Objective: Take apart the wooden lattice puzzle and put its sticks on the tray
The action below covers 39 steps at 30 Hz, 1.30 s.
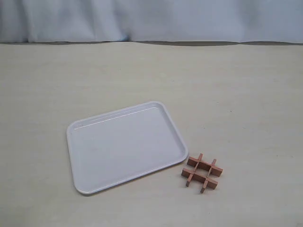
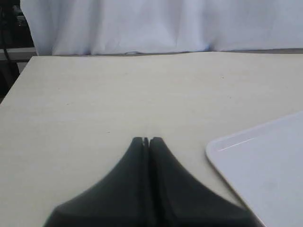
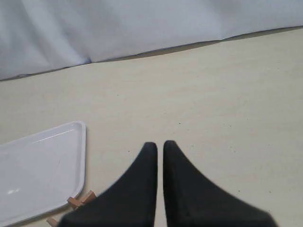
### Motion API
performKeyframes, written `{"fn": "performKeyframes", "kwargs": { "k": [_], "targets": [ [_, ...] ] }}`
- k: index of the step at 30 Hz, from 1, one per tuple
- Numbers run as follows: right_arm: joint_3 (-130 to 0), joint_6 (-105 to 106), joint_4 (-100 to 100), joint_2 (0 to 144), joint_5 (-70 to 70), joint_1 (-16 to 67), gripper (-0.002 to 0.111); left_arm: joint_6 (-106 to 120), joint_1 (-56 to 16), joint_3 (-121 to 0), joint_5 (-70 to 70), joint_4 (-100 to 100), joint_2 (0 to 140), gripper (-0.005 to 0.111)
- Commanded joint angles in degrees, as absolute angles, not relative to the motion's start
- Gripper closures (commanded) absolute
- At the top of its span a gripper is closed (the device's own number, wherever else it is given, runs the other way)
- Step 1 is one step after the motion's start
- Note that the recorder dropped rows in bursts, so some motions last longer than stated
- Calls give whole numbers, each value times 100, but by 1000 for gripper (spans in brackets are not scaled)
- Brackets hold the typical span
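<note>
The wooden lattice puzzle (image 1: 201,172) lies assembled on the table, its four reddish-brown sticks still crossed like a hash sign, just off the near right corner of the white tray (image 1: 124,142). The tray holds nothing. Neither arm shows in the exterior view. In the left wrist view my left gripper (image 2: 147,139) is shut on nothing, above bare table, with the tray's corner (image 2: 265,161) beside it. My right gripper (image 3: 160,143) has its fingers nearly together, a thin slit between them, holding nothing. A corner of the puzzle (image 3: 78,202) peeks out beside it, next to the tray (image 3: 38,165).
The pale table (image 1: 227,85) stretches wide around the tray and puzzle. A white cloth backdrop (image 1: 151,19) hangs along the far edge. The table's side edge (image 2: 14,85) shows in the left wrist view.
</note>
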<state>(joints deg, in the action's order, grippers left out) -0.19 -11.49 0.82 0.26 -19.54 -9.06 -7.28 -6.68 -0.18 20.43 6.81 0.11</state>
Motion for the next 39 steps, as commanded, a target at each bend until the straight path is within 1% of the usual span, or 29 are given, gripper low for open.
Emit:
{"fn": "performKeyframes", "kwargs": {
  "k": [1, 9, 13, 15, 19, 22, 24, 25, 28, 29, 31, 32, 35, 37, 39],
  "targets": [
    [0, -1106, 65, 0, -1947, -915, 104, -742, -666, 0, 1984, 689, 0, 107],
    [0, -1106, 63, 0, -1105, -915, 104, -742, -666, 0, 1984, 689, 0, 107],
    [0, -1106, 63, 0, -36, -915, 104, -742, -666, 0, 1984, 689, 0, 107],
    [0, -1106, 63, 0, 927, -915, 104, -742, -666, 0, 2001, 689, 0, 107],
    [0, -1117, 76, 0, 2164, -915, 104, -742, -666, 0, 2001, 689, 0, 107],
    [0, -1535, 152, 0, 2686, -915, 104, -742, -666, 0, 2001, 689, 0, 107],
    [0, -3577, 152, 0, 2392, -915, 104, -742, -666, 0, 2001, 689, 0, 107],
    [0, -4014, 166, 0, 2301, -915, 104, -742, -666, 0, 2001, 689, 0, 107],
    [-107, -3963, 706, 0, 2717, -926, 104, -742, -666, 0, 2001, 689, 0, 107],
    [-323, -3930, 871, 61, 2717, -926, 104, -742, -666, 0, 2001, 689, 0, 107],
    [-1078, -3444, 971, 699, 2644, -926, 104, -742, -666, 0, 2001, 689, 0, 107],
    [-1710, -2902, 783, 1142, 2262, -916, 104, -742, -666, 0, 2001, 689, 0, 107],
    [-2740, -2354, -192, 2050, 1118, -916, 104, -742, -666, 0, 2001, 689, 0, 107],
    [-3283, -2353, -1092, 2608, 287, -916, 104, -742, -666, 0, 2001, 689, 0, 107],
    [-3681, -2353, -1499, 3150, -535, -916, 104, -742, -666, 0, 2001, 689, 0, 107]
  ]
}}
